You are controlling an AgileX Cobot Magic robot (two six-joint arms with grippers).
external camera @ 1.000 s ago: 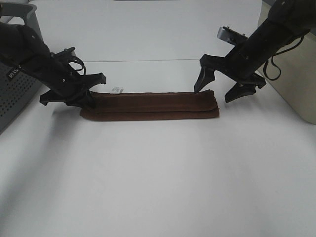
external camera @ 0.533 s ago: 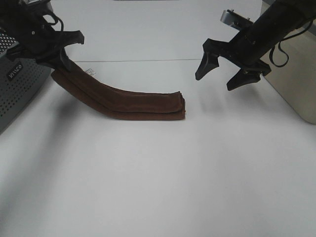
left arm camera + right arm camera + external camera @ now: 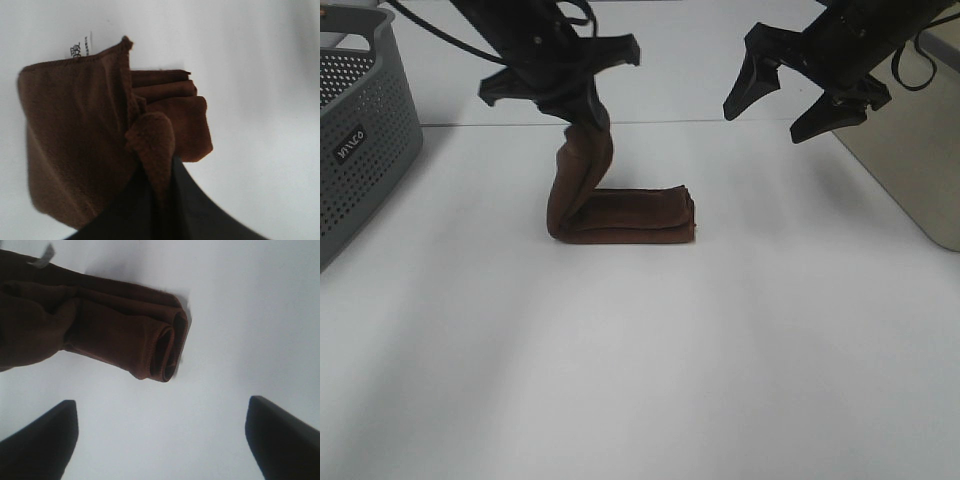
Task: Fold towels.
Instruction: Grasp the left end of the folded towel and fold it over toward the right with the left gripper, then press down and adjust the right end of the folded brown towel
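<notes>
The dark reddish-brown towel [image 3: 620,215] is folded into a long strip on the white table [image 3: 640,380]. My left gripper [image 3: 582,112] is shut on its left end and holds that end lifted above the rest. The strip bends up at its left. In the left wrist view the towel [image 3: 85,135] hangs from the gripper, its white tag [image 3: 80,49] at a corner. My right gripper [image 3: 782,108] is open and empty, raised above and to the right of the towel's right end. The right wrist view shows that rolled end [image 3: 160,352].
A grey perforated basket [image 3: 360,140] stands at the left edge of the table. A beige box [image 3: 920,170] stands at the right edge. The table's far edge runs just behind the towel.
My left gripper has lifted the towel's left end and carried it right, over the strip. The towel's right end slid left early on. My right gripper has risen a little, still open.
</notes>
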